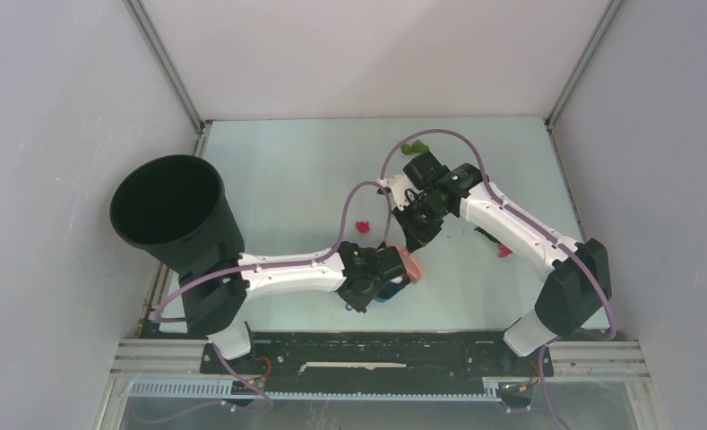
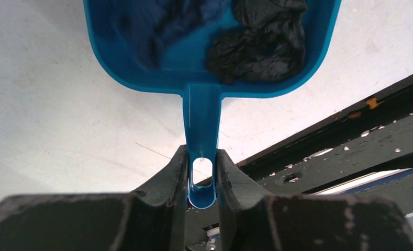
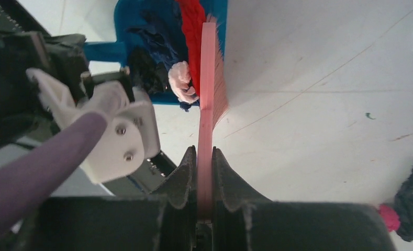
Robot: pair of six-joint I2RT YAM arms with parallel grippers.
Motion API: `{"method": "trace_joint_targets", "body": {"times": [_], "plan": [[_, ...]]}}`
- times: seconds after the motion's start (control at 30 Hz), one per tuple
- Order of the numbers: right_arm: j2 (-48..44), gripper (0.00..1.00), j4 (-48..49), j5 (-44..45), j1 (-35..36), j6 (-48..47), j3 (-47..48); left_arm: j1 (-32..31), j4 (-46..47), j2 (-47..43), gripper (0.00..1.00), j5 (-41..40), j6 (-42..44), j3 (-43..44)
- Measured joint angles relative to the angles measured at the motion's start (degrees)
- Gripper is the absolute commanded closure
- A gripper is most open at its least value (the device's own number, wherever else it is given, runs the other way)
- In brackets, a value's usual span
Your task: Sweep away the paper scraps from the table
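My left gripper is shut on the handle of the blue dustpan, which lies on the table with a black scrap and a dark blue scrap inside. My right gripper is shut on the pink brush, whose bristles stand at the dustpan's mouth beside a red scrap and a white scrap. In the top view the brush meets the dustpan near the front middle. Loose paper scraps lie apart: green, red, magenta and black.
A tall black bucket stands at the table's left edge, over the left arm's base. A black rail runs along the near edge, close in front of the dustpan. Grey walls close in the left, right and far sides.
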Motion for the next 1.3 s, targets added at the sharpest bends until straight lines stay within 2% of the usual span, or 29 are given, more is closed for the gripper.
{"method": "trace_joint_targets", "body": {"times": [0.2,0.37,0.5,0.63,0.77,0.97,1.1,1.3], "plan": [[-0.7,1.0,-2.01,-4.66,-2.8,0.5,0.0,-0.02,3.82,-3.52,1.0,-0.59,-0.39,-5.42],[-0.92,1.0,-3.32,-6.27,-8.46,1.42,0.39,-0.02,8.72,-9.33,1.0,-1.49,-0.42,-10.64],[-0.96,1.0,-3.69,-3.06,-11.26,1.86,2.4,-0.07,13.07,-13.81,1.0,-1.4,-0.39,-14.53],[-1.7,1.0,-2.23,1.75,-11.69,2.27,3.41,-0.07,14.84,-14.53,1.0,-0.96,-0.44,-14.88],[-3.34,1.0,-0.57,5.44,-13.0,2.43,3.41,-0.09,15.65,-16.09,1.0,-0.39,-0.61,-16.06],[-6.19,1.0,2.23,8.87,-16.15,2.73,3.3,-0.2,15.47,-23.1,1.0,-0.48,-1.55,-17.97],[-7.98,1.0,3.65,7.82,-18.8,3.13,2.69,-0.24,15.82,-27.74,1.0,-1.97,-1.53,-18.62],[-8.92,1.0,5.7,1.42,-24.0,4.02,-1.55,-0.31,16.72,-31.34,1.0,-7.58,-1.97,-19.26]]}}
